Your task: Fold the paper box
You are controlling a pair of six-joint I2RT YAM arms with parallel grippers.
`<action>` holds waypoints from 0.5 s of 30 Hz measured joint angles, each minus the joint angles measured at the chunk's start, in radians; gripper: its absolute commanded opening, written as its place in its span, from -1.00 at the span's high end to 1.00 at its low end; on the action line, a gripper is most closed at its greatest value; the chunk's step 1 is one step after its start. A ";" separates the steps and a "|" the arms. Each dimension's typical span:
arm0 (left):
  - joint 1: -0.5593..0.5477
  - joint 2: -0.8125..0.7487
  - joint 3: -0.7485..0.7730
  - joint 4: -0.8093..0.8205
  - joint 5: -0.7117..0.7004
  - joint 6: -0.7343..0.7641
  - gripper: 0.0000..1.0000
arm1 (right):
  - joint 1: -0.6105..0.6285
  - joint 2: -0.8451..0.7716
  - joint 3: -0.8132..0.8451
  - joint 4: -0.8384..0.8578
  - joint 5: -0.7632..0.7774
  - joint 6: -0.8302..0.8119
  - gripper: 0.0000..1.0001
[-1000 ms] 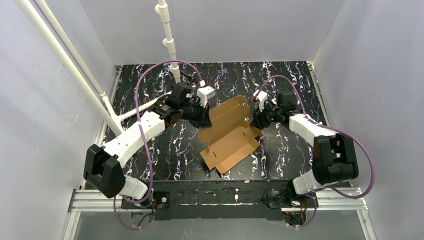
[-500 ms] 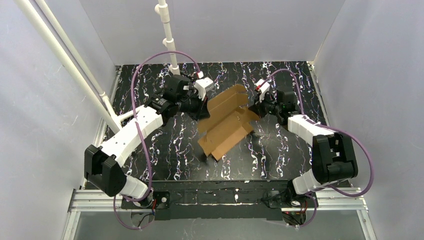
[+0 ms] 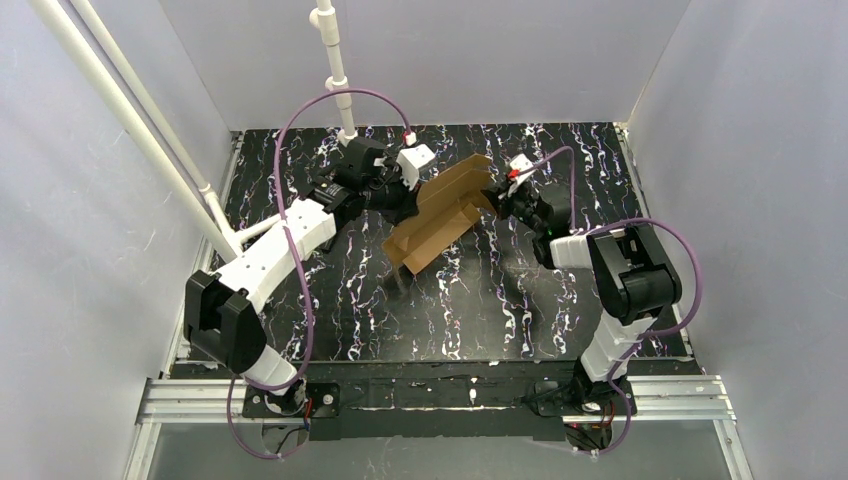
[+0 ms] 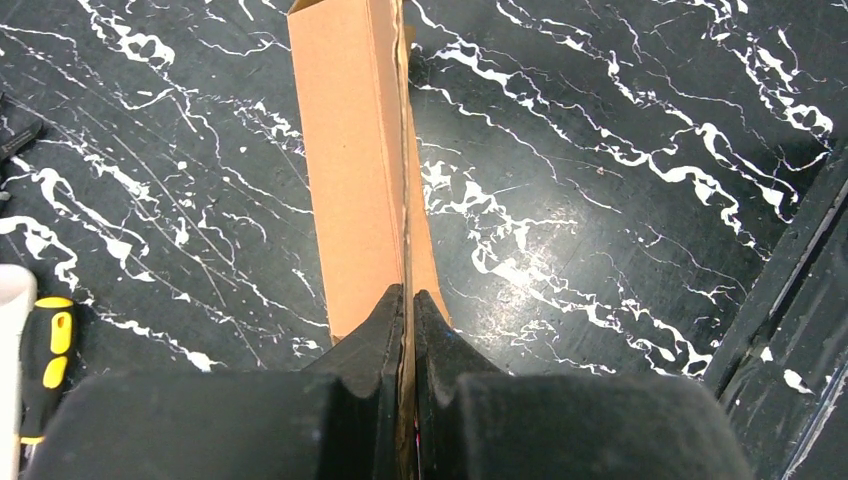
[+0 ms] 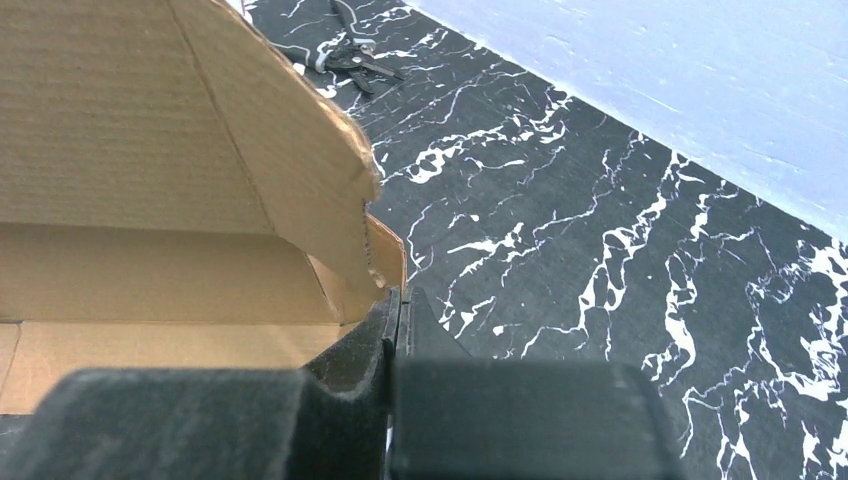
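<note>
Over on the left a white pipe (image 3: 130,120) slants up past the black marbled table (image 3: 350,290). The left arm (image 3: 270,255) reaches out from beside it toward the far middle. The left gripper (image 3: 410,196) (image 4: 408,296) has its fingers pressed together on a thin cardboard edge of the paper box (image 3: 438,215) (image 4: 355,170) (image 5: 150,150). From that wrist the panel runs straight away from the tips, edge-on, over the table. A yellow-and-black object (image 4: 50,350) shows at the picture's left border, cut off too much to name. The box sits in the far centre between the two arms, partly folded, with its walls up and its long side running diagonally. Its near-left end looks raised off the table, though I cannot be sure. On its right the right gripper (image 3: 502,200) (image 5: 400,300) is closed tight, with the corner of a curved flap caught at its tips.
</note>
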 measured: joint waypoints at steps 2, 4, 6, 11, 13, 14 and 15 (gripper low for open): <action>0.000 0.004 -0.003 0.004 0.011 -0.001 1.00 | 0.000 0.005 -0.026 0.042 0.011 0.004 0.97; 0.000 0.004 -0.009 0.009 0.025 -0.006 1.00 | -0.002 0.005 -0.046 0.069 0.014 0.008 0.97; 0.000 0.004 -0.021 0.019 0.038 -0.023 1.00 | -0.003 0.005 -0.065 0.094 0.016 0.013 0.97; 0.000 0.003 -0.082 0.055 0.065 -0.092 1.00 | -0.003 0.006 -0.109 0.123 0.013 0.021 0.97; 0.000 0.003 -0.101 0.064 0.074 -0.117 1.00 | -0.003 0.006 -0.118 0.126 0.013 0.023 0.97; 0.000 0.003 -0.107 0.068 0.075 -0.126 1.00 | -0.003 0.006 -0.123 0.128 0.012 0.025 0.97; 0.000 0.002 -0.112 0.071 0.078 -0.134 1.00 | -0.003 0.006 -0.126 0.130 0.009 0.027 0.96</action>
